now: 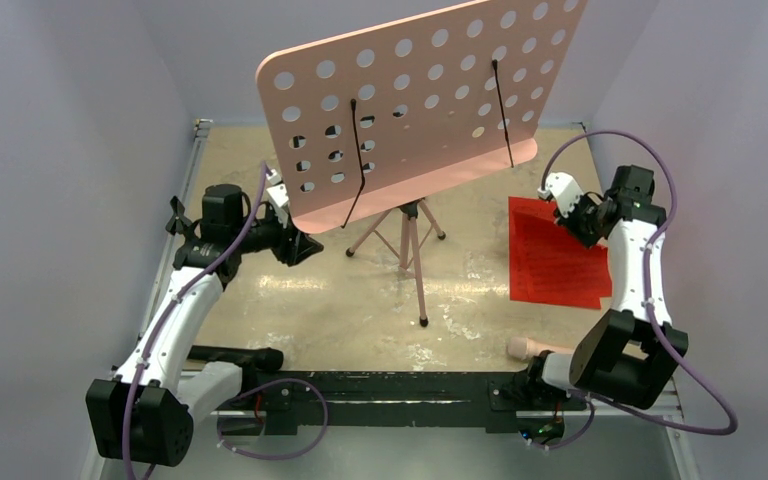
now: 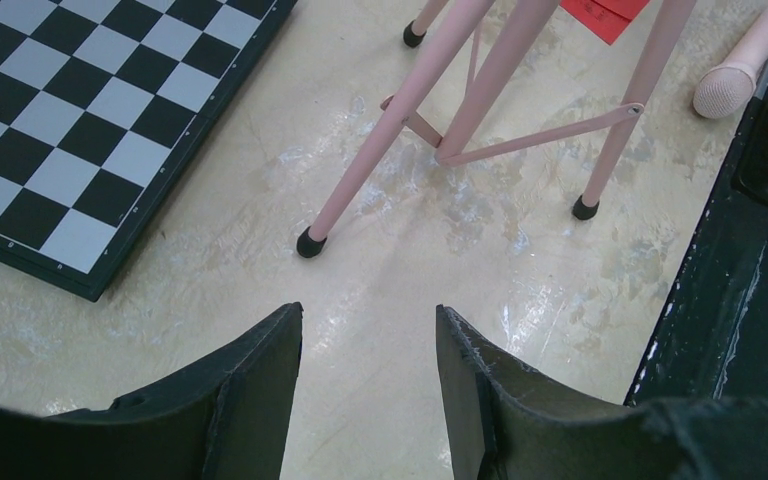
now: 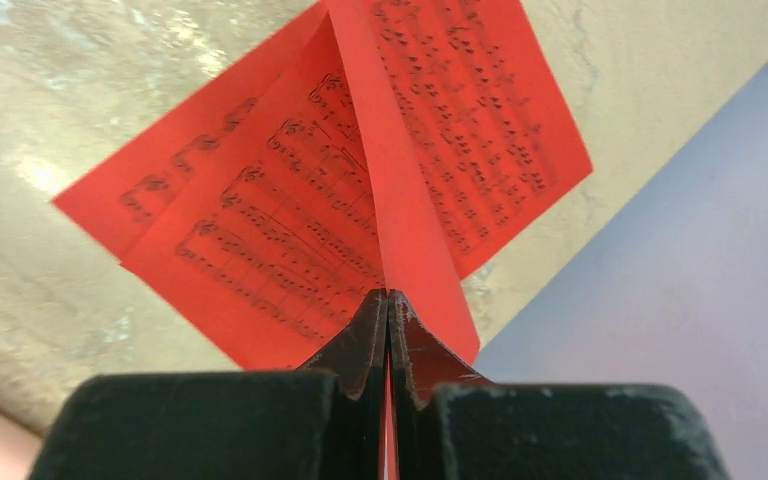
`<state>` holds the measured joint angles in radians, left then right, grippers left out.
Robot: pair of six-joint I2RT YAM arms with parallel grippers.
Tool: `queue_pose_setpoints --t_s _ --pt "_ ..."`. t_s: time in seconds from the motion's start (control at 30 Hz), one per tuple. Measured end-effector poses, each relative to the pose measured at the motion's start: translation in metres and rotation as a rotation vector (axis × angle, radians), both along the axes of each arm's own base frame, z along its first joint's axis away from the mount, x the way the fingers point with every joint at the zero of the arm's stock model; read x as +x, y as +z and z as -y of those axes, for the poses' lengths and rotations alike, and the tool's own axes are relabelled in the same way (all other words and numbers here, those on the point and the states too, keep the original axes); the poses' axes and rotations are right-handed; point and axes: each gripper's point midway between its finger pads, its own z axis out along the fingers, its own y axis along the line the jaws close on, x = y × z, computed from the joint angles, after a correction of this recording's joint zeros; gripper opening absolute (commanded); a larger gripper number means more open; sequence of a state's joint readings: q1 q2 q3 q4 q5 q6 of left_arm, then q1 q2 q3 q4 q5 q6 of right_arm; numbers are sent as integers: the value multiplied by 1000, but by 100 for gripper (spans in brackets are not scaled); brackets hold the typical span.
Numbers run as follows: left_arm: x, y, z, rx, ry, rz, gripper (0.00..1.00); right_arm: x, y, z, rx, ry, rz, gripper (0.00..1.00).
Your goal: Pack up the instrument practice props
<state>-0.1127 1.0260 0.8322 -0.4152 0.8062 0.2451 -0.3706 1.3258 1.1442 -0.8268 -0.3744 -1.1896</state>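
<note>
Beige tabletop (image 1: 310, 300): right tool (image 3: 388, 303) pinches red music-printed sheets (image 3: 290, 230); left tool (image 2: 368, 314) gapes.

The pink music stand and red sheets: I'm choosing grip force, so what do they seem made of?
Pink music stand: probably painted sheet metal, matte. It looks thin and rigid, with punched round holes and slim tubular legs ending in black, perhaps rubber, caps.
Red sheets: matte paper, thin and printed with music notation. One creases where the right hand pinches it.
</note>
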Motion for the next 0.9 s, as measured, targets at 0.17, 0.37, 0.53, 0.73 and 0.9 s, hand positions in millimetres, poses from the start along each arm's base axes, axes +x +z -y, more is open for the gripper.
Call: queue_pose_setpoints --t_s 0.17,0.37,0.53,0.73,0.9 --pt "2 1 0 -1 -1 7 56 -8 2 -11 43 -9 -17 0" --pt "2 0 1 0 -2 6 56 35 -4 4 118 -87 -98 0" --pt "1 0 0 2 -2 6 57 61 -16 14 147 -145 -131 0" --pt "1 -1 0 7 -2 6 57 76 -19 25 145 -204 -143 0" --pt "1 -2 0 8 -3 2 57 75 -28 28 138 -214 -169 0"
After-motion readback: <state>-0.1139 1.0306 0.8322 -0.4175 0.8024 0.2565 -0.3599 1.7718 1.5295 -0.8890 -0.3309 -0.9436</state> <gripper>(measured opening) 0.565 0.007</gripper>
